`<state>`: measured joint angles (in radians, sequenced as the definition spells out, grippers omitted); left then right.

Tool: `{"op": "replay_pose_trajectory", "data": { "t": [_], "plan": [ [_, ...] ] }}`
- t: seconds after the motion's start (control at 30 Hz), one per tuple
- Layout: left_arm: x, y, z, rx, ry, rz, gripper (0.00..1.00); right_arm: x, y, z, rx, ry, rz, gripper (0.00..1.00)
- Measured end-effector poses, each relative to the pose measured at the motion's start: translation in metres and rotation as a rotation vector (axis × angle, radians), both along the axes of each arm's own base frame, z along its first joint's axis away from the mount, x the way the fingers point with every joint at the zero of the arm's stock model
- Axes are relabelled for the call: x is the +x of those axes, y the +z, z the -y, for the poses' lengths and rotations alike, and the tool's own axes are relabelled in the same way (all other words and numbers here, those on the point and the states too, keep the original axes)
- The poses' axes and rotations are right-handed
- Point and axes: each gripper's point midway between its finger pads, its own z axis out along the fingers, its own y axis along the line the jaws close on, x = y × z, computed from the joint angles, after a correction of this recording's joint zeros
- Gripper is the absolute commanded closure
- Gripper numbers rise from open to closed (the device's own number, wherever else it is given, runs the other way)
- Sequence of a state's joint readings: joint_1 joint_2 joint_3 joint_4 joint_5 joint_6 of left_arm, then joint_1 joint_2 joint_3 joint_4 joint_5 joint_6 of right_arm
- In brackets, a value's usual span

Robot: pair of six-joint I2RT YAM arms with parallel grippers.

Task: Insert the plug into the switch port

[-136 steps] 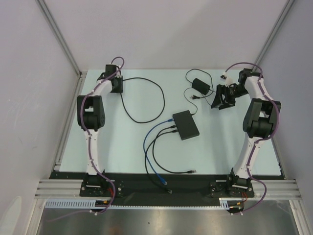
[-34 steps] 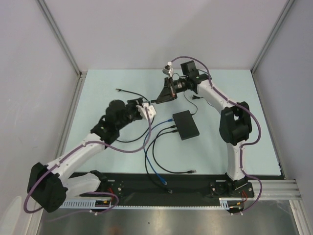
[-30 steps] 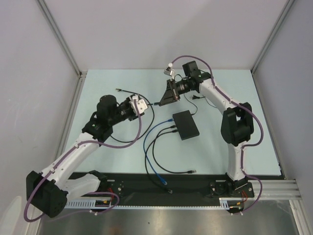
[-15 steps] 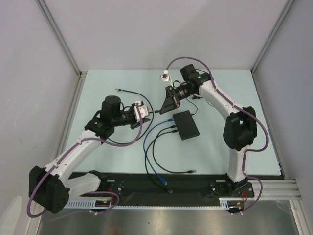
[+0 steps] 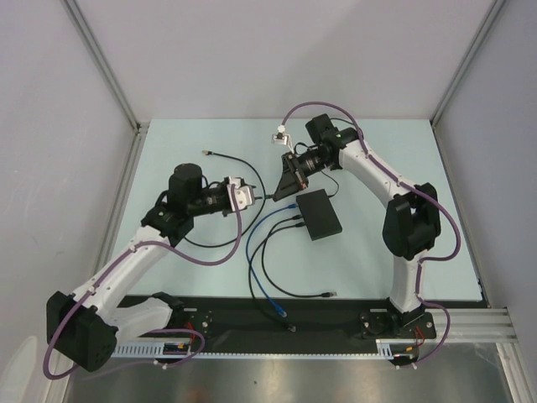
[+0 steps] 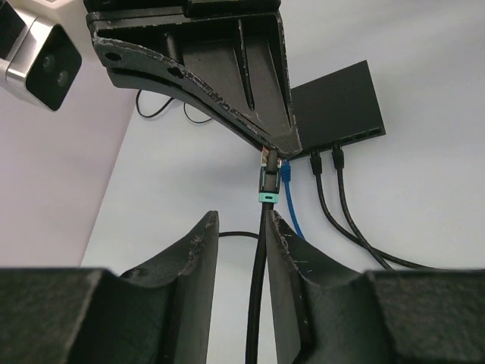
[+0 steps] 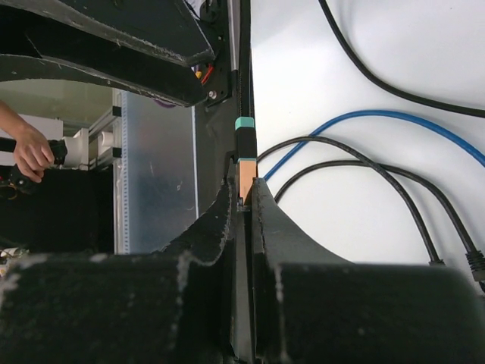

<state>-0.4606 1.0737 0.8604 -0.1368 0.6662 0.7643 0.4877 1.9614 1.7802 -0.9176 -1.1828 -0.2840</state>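
The switch (image 5: 319, 214) is a flat black box lying mid-table, also seen in the left wrist view (image 6: 337, 102). Above the table, left of the switch, my right gripper (image 5: 278, 196) is shut on the plug (image 7: 246, 179), a clear connector with a teal band; the left wrist view shows it too (image 6: 267, 180). Its black cable (image 6: 261, 273) runs between the fingers of my left gripper (image 6: 241, 220). That gripper is open, with the cable against one finger (image 6: 288, 254) and a gap to the other. In the top view the left gripper (image 5: 250, 195) faces the right one closely.
A blue cable (image 5: 252, 267) and two black cables (image 5: 267, 252) are plugged into the switch's left edge and trail toward the near edge. The held cable's other end (image 5: 208, 152) lies at the back left. A person's hand (image 7: 34, 152) shows beyond the table.
My right gripper has come nearer with the plug, toward the switch. My left gripper has followed it.
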Motion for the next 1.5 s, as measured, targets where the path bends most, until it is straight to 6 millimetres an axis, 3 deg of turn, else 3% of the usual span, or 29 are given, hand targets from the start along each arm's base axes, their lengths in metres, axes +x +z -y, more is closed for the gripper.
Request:
{"op": "replay_pose_trajectory", "data": {
  "t": [0.33,0.8,1.0,1.1,1.13,1.17,1.27,1.4,1.5],
  "plan": [
    [0.003,-0.006,0.003,0.037,-0.024,0.042,0.7,-0.001,0.004,-0.001,0.003,-0.005,-0.013,1.0],
    [-0.001,-0.021,0.007,0.077,-0.054,0.019,0.67,-0.005,0.006,-0.003,0.007,0.002,-0.022,1.0],
    [-0.001,-0.024,0.008,0.085,-0.058,0.016,0.82,-0.006,0.008,-0.003,0.009,0.002,-0.019,1.0],
    [-0.002,-0.024,0.009,0.086,-0.06,0.016,0.99,-0.006,0.009,-0.003,0.01,0.002,-0.017,1.0],
    [-0.002,-0.024,0.009,0.086,-0.061,0.013,1.0,-0.007,0.009,-0.003,0.009,0.002,-0.018,1.0],
    [-0.002,-0.025,0.009,0.088,-0.062,0.013,1.0,-0.006,0.009,-0.003,0.009,0.001,-0.018,0.83],
    [-0.003,-0.028,0.011,0.092,-0.068,0.001,1.0,-0.006,0.007,-0.002,-0.006,-0.01,-0.028,0.43],
    [-0.009,-0.041,0.018,0.098,-0.077,-0.068,1.0,0.005,0.0,0.007,-0.037,-0.06,-0.035,0.39],
    [-0.016,-0.064,0.024,0.117,-0.06,-0.192,1.0,0.026,-0.013,0.032,-0.084,-0.163,-0.053,0.4]
  ]
}}
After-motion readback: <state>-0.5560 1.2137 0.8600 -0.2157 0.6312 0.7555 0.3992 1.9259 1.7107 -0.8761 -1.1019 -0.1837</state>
